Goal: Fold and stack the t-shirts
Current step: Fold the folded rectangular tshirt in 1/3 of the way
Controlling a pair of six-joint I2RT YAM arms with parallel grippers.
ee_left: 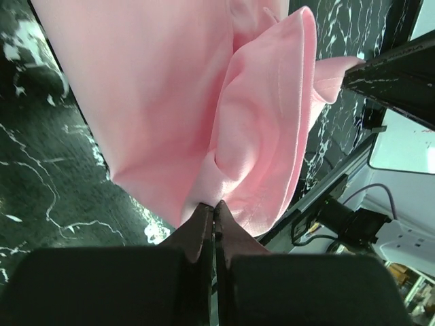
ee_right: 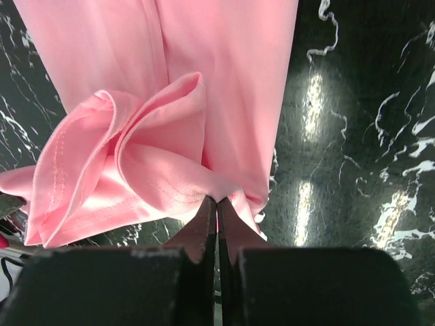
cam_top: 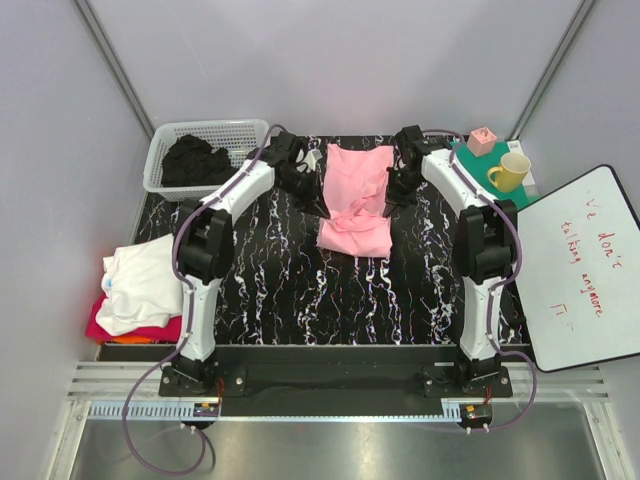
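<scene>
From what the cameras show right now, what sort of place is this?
Probably a robot test cell in a lab, not a home. Plain grey panels enclose a black marbled table, two robot arms are mounted at its near edge, and a handwritten whiteboard sits beside it.
</scene>
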